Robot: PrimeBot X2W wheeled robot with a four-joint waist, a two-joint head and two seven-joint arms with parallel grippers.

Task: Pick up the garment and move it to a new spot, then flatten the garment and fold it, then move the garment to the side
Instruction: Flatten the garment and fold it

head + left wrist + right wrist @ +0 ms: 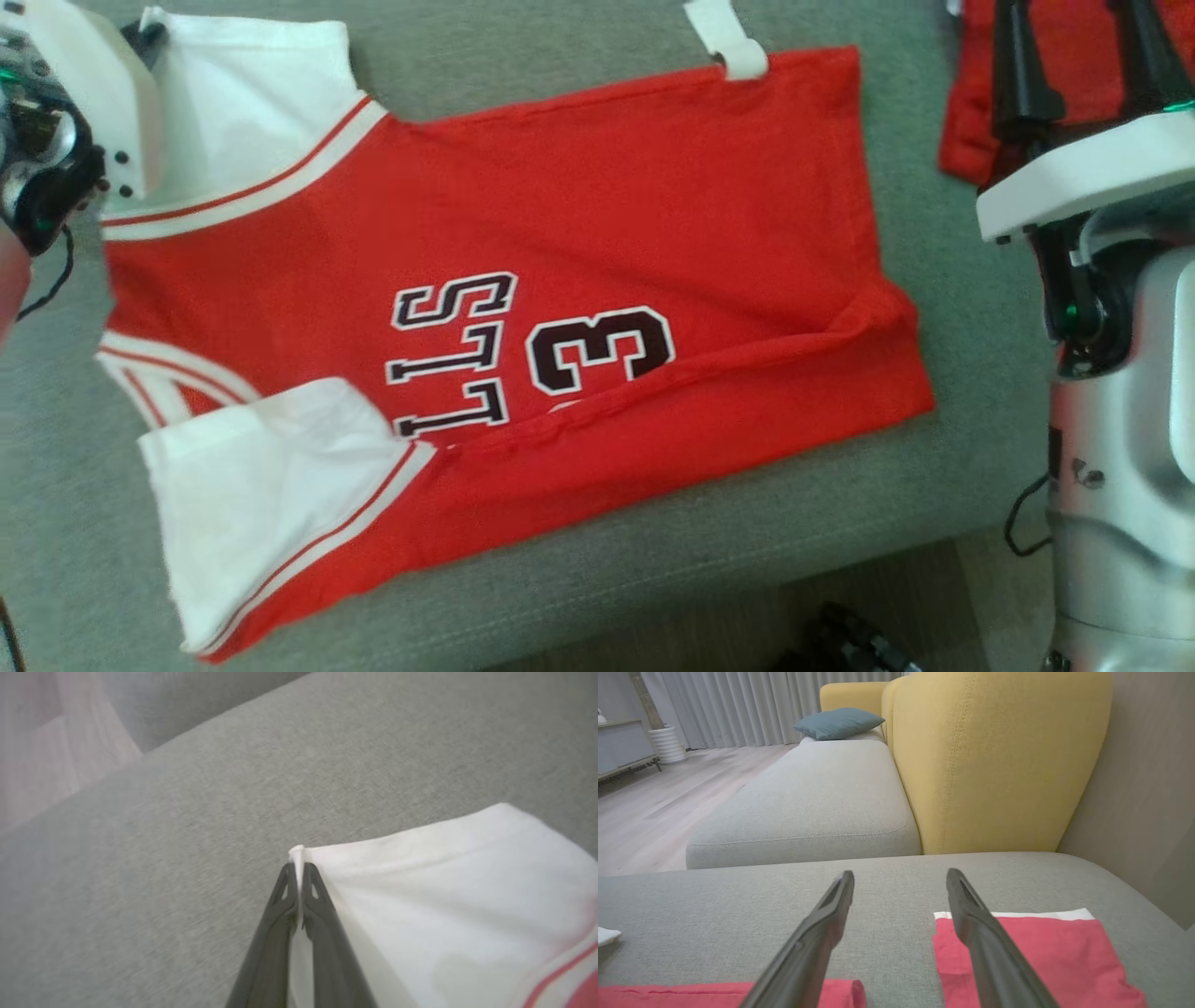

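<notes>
The left hand (299,868) pinches a corner of the white sleeve (444,896) of the jersey (560,233), the right hand (900,873) is wide open and empty, so I think folding is already under way, and next that sleeve should be lifted over the red part.

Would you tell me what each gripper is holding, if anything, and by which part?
Left gripper pinches the red jersey by the corner of its white sleeve; right gripper, open, holds nothing.

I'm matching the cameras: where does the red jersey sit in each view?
Head view: red jersey spread across the centre of the grey cushion.
Left wrist view: its white sleeve at lower right, pinched by the left gripper, jaws shut.
Right wrist view: probably its red edge along the bottom left.
Shared landmark: the grey cushion.
</notes>
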